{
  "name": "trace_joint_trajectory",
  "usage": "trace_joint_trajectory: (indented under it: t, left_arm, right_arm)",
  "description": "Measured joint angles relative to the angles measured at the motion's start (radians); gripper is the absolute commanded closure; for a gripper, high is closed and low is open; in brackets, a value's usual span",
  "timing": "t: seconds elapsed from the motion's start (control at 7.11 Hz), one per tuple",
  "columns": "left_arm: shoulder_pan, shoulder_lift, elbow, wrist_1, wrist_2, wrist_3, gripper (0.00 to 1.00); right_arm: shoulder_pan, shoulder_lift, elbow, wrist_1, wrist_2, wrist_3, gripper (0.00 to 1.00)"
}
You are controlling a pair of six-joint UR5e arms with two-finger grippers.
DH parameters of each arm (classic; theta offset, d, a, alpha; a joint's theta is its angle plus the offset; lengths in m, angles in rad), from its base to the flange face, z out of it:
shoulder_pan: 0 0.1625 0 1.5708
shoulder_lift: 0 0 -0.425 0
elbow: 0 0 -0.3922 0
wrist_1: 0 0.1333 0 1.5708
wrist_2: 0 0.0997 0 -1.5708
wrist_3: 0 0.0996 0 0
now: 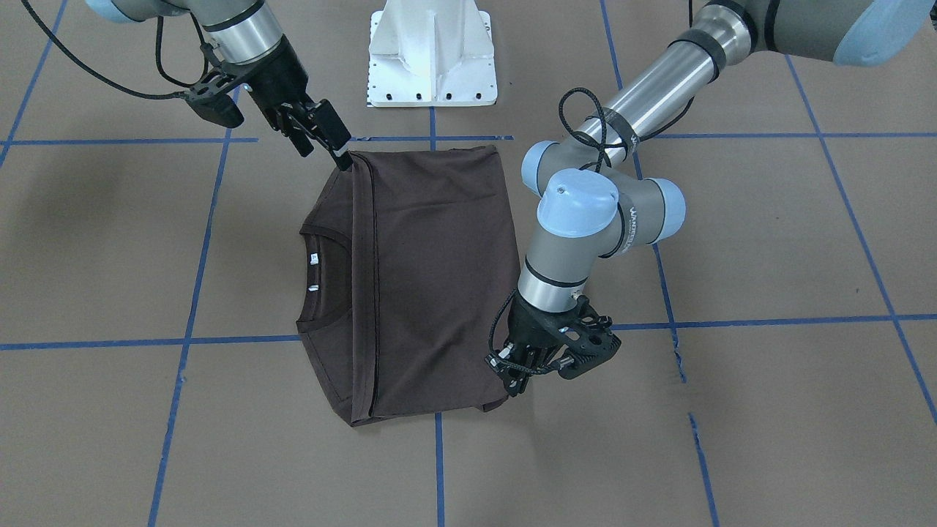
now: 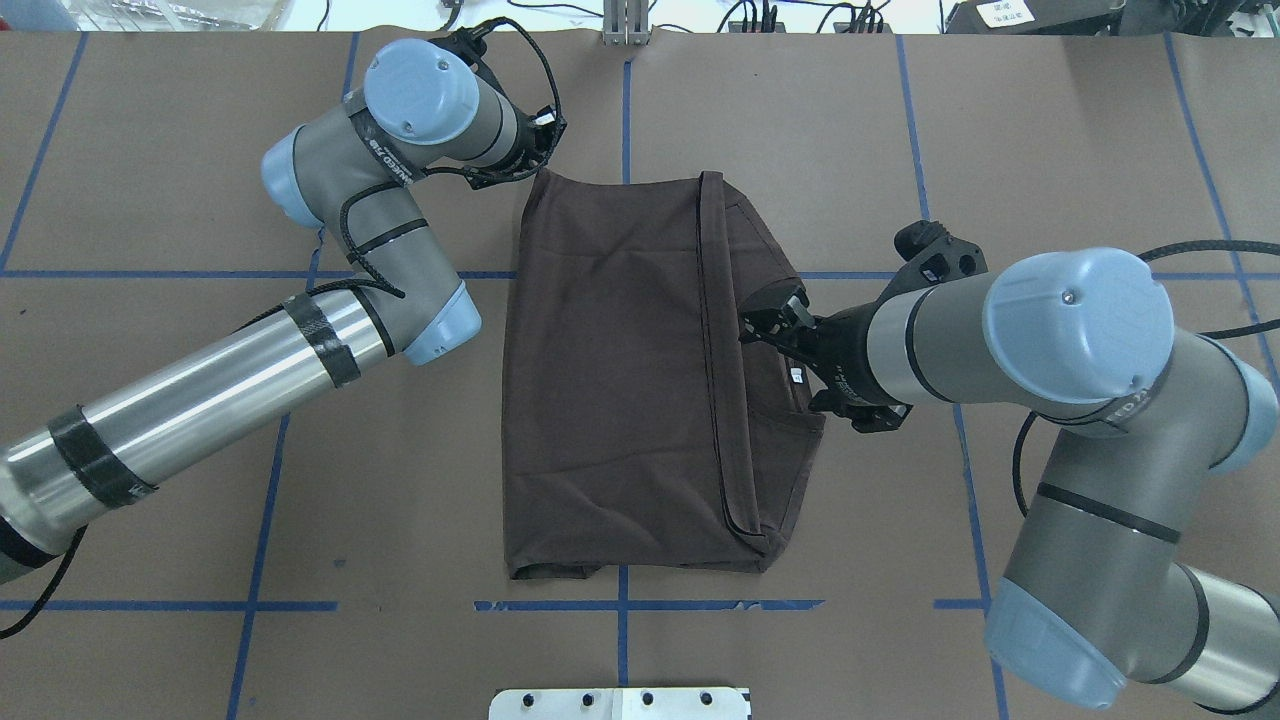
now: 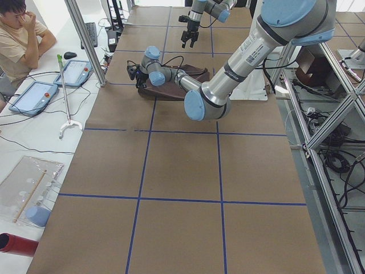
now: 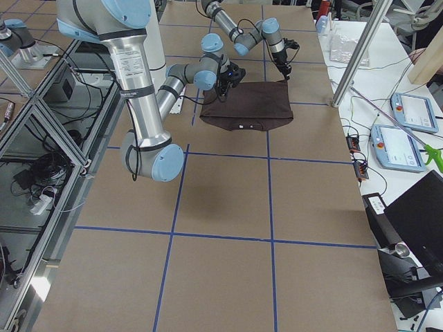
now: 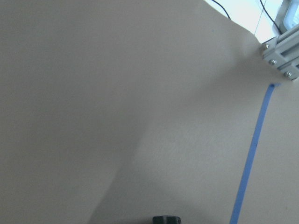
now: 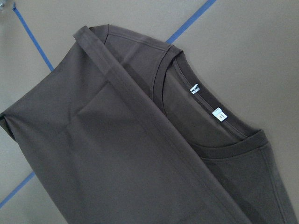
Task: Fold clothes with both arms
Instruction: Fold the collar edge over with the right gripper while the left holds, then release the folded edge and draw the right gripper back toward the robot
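The dark brown T-shirt (image 1: 439, 278) lies on the brown table, its lower part folded up toward the ribbed collar (image 6: 177, 60). The white neck tags (image 6: 217, 114) show. In the overhead view the shirt (image 2: 610, 380) sits between both arms. My right gripper (image 1: 323, 152) is open and empty, raised over the shirt's collar side near the robot; it also shows in the overhead view (image 2: 765, 320). My left gripper (image 1: 516, 380) is shut on the shirt's far corner, holding it up. The left wrist view shows mostly bare table and one dark fingertip (image 5: 167, 219).
The white base block (image 1: 432, 58) stands at the robot's side of the table. Blue tape lines (image 1: 439, 454) cross the brown paper. A seated person (image 3: 17, 34), tablets (image 3: 71, 71) and a grabber tool (image 3: 65, 97) are beyond the far edge. Aluminium framing (image 4: 41, 131) runs beside the robot.
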Motion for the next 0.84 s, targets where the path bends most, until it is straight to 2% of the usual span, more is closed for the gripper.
trace_joint_trajectory:
  t: [0.14, 0.42, 0.56, 0.84]
  left_arm:
    - [-0.002, 0.059, -0.095, -0.008, -0.002, 0.004, 0.63]
    - [-0.002, 0.232, -0.358, -0.019, -0.054, 0.008, 0.61]
    - [-0.002, 0.269, -0.414, -0.018, -0.083, 0.008, 0.61]
    - [-0.003, 0.290, -0.441, -0.015, -0.098, 0.009, 0.60]
  right_arm:
    - [-0.018, 0.014, -0.027, 0.000, -0.008, -0.002, 0.00]
    - [-0.109, 0.036, -0.098, -0.015, -0.064, -0.066, 0.00]
    - [-0.167, 0.053, -0.128, -0.057, -0.113, -0.184, 0.00]
    - [-0.239, 0.086, -0.158, -0.163, -0.181, -0.391, 0.00]
